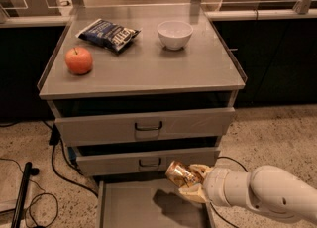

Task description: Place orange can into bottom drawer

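**Can held above the open drawer**

Pinched between the fingers of the gripper (pixel 191 183), low at right: the orange can (pixel 178 173), tilted, long axis slanting from upper left to lower right. Just below and to the left: the bottom drawer (pixel 130 206), pulled out (a shadow on its floor). Likely a short drop down-left. Counted: one can, one apple (pixel 79 60), one bowl (pixel 175 34), one chip bag (pixel 108 34), two upper drawers (pixel 99 129).

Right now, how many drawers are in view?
3: top drawer, middle drawer, bottom drawer pulled open below. The gripper holds the orange can above it.
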